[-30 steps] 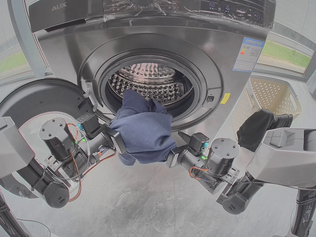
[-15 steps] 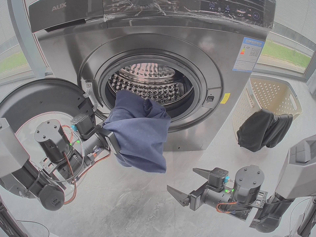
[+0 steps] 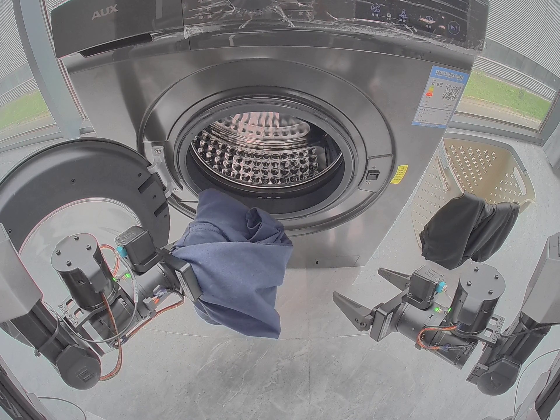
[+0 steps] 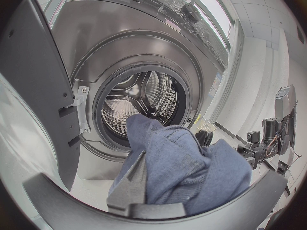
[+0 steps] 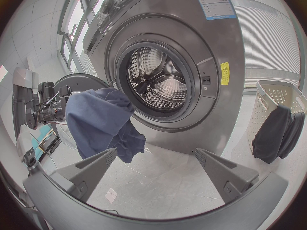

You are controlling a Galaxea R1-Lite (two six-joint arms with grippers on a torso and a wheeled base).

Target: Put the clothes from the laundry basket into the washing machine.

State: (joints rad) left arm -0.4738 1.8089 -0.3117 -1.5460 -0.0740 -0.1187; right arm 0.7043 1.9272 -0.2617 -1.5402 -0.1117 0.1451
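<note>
Your left gripper (image 3: 201,272) is clamped on a bunched navy-blue knit garment (image 3: 239,269). It sits low in front of the grey front-loading washing machine (image 3: 361,88), just right of the swung-open round door (image 3: 76,170). The cloth's upper fold reaches the lower rim of the steel drum opening (image 3: 265,153), and the rest hangs toward the floor, so its long axis runs roughly vertical. The drum lies up and forward of that gripper, so I judge the next move to be a lift and a push inward, high enough that the hanging tail clears the rim.

Your right gripper (image 3: 359,284) is spread wide and carries nothing. It is the nearer one to the black garment (image 3: 466,228) draped over the edge of the cream perforated plastic laundry basket (image 3: 496,170).

Print is present on 3 spots: a silver badge (image 3: 105,11), a blue-and-white label (image 3: 440,95) and a small yellow sticker (image 3: 399,174).
</note>
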